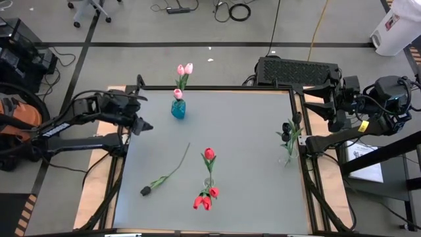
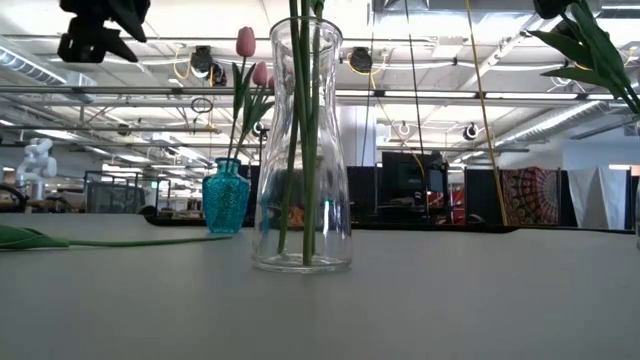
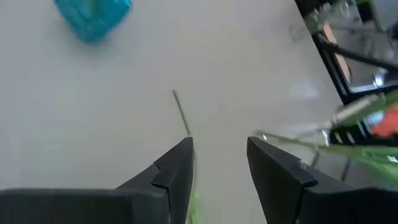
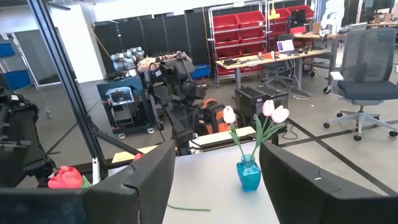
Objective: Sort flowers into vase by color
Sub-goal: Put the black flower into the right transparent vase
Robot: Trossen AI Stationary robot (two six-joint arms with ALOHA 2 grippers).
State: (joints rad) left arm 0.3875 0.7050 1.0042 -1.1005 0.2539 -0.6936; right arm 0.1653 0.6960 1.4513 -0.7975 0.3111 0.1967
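Note:
One black tulip (image 1: pixel 145 191) lies flat on the table, its stem (image 3: pixel 181 113) running toward the far right. Pink tulips (image 1: pixel 185 68) stand in a blue vase (image 1: pixel 178 108) at the far side. Red tulips (image 1: pixel 209 153) stand in a clear vase (image 2: pixel 300 150) at the near middle. More black tulips (image 1: pixel 290 130) sit in a clear vase by the right edge. My left gripper (image 3: pixel 221 143) is open, raised near the table's left edge (image 1: pixel 145 125), above and short of the lying stem's free end. My right gripper (image 4: pixel 217 155) is open, level, at the right edge (image 1: pixel 308 143).
The middle of the grey table (image 1: pixel 243 125) lies bare between the three vases. A black frame rail (image 1: pixel 217 87) borders the table. A black box (image 1: pixel 296 69) sits beyond the far right corner. Workshop shelves and chairs fill the room behind.

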